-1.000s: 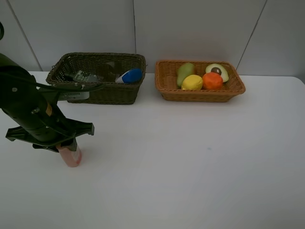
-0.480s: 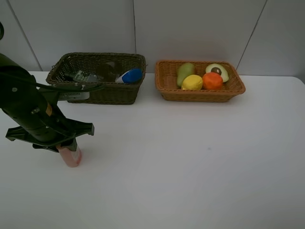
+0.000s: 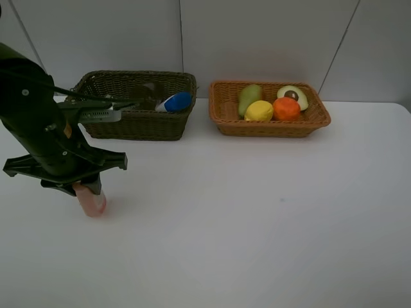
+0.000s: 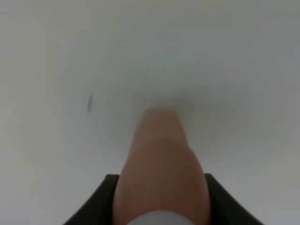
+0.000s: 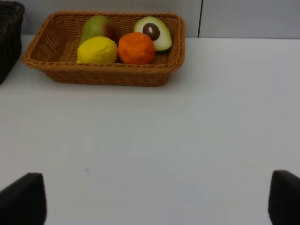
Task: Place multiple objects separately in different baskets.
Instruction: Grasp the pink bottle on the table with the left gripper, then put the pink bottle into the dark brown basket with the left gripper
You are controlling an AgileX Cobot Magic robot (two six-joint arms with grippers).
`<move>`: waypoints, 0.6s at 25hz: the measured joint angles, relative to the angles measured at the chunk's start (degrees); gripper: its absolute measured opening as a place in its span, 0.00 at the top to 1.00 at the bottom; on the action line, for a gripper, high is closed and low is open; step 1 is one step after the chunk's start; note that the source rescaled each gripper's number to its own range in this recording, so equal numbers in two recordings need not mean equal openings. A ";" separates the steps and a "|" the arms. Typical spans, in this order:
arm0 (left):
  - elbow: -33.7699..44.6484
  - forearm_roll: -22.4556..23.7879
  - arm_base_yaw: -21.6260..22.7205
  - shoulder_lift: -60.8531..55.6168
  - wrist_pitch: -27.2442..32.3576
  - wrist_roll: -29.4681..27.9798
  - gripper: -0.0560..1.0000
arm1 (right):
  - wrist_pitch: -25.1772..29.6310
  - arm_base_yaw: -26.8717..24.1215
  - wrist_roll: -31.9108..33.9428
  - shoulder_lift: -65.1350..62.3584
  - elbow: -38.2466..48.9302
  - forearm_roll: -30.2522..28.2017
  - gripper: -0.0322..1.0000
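Observation:
My left gripper (image 3: 87, 190) is shut on a pink bottle (image 3: 90, 201), which points down with its lower end close to the white table at the front left. In the left wrist view the pink bottle (image 4: 161, 164) fills the gap between the dark fingers (image 4: 96, 206). The dark brown-green basket (image 3: 138, 125) holds a white blue-capped bottle (image 3: 174, 102). In the light orange basket (image 3: 270, 127) lie a mango (image 3: 249, 97), lemon (image 3: 259, 110), orange (image 3: 286, 108) and avocado half (image 3: 293, 95). My right gripper (image 5: 152, 201) stands open over bare table, short of the orange basket (image 5: 103, 77).
The left arm (image 3: 38, 128) covers the left end of the dark basket in the high view. A grey panelled wall (image 3: 257, 38) stands right behind both baskets. The dark basket's corner (image 5: 9, 37) shows in the right wrist view.
The left arm has risen a little, taking the pink bottle with it. The right gripper and both baskets stay as they were.

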 joint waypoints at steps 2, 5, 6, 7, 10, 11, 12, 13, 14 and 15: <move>-2.86 0.05 0.00 -0.14 3.60 0.29 0.54 | 0.00 0.00 0.00 0.00 0.00 0.00 0.00; -7.08 0.11 0.00 -0.20 8.40 1.41 0.54 | 0.00 0.00 0.00 0.00 0.00 0.00 0.00; -8.32 0.22 0.00 -0.20 9.52 1.50 0.54 | 0.00 0.00 0.00 0.00 0.00 0.00 0.00; -9.87 0.36 0.00 -0.20 10.70 1.55 0.54 | 0.00 0.00 0.00 0.00 0.00 0.00 0.00; -14.35 2.22 0.00 -0.20 12.94 1.55 0.54 | 0.00 0.00 0.00 0.00 0.00 0.07 0.00; -15.92 3.18 0.00 -0.20 13.50 1.55 0.54 | 0.00 0.00 0.00 0.00 0.00 0.07 0.00; -17.41 3.99 0.00 -0.20 13.97 1.55 0.54 | 0.00 0.00 0.00 0.00 0.00 0.07 0.00; -18.83 5.17 0.00 -0.20 14.33 1.55 0.54 | 0.00 0.00 0.00 0.00 0.00 0.07 0.00; -19.95 6.47 0.00 -0.20 14.60 1.60 0.54 | 0.00 0.00 0.00 0.00 0.00 0.07 0.00; -21.20 7.99 0.00 -0.20 14.80 1.60 0.54 | 0.00 0.00 0.00 0.00 0.00 0.07 0.00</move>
